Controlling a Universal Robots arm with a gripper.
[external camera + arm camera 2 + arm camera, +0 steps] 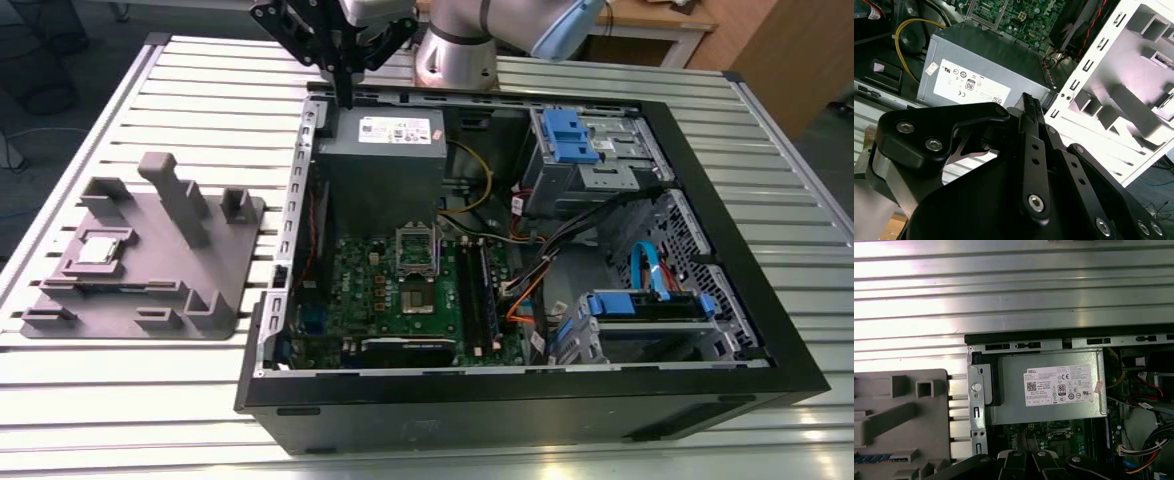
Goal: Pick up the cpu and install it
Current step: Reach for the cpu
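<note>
Over the power supply (387, 135) at the case (534, 400) rear wall: pincer (350, 98), fingers pressed together, seemingly gripping nothing. Well apart from it, the cpu (102, 248) lies on the grey tray (200, 315) outside the case. Tray cut off in the first wrist view.

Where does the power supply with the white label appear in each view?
Exterior view: power supply at the case's back, nearest the hand.
First wrist view: power supply in the case's corner.
Second wrist view: power supply just beyond the hand.
Shared landmark: the grey tray.
</note>
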